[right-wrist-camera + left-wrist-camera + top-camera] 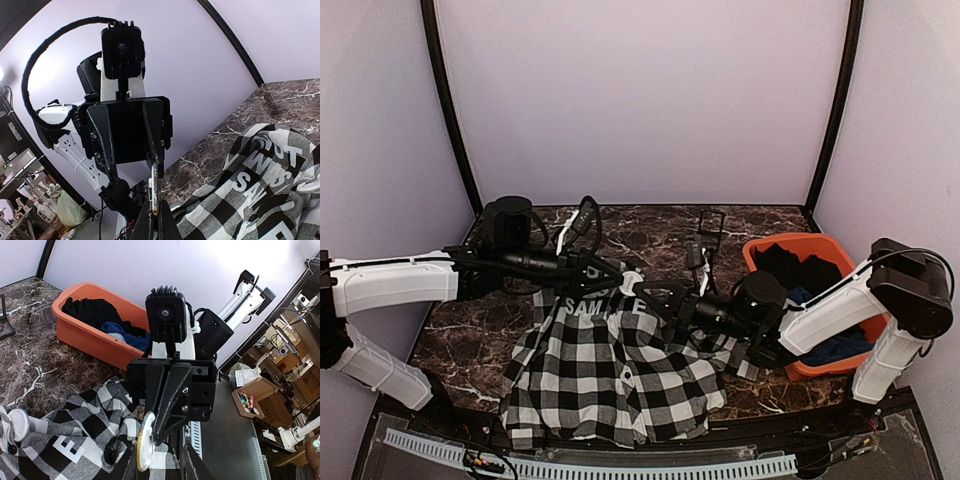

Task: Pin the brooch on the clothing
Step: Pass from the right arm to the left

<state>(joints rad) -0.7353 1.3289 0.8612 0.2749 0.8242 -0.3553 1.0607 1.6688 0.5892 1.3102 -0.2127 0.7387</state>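
Right hand (154, 432) pressed shut, pinching small round white brooch (144, 449) edge-on above black-and-white checked flannel shirt (610, 370) with white lettering, which lies spread near-centre on dark marble table (650, 225). Left hand (136, 175) faces it, fingers part-spread either side of brooch.

A dark marble-patterned bench (650, 222) carries an orange plastic tub (790, 239) at the far right, holding black clothes (802, 268) and a blue garment (842, 346). A small black wire stand (711, 227) sits far centre.
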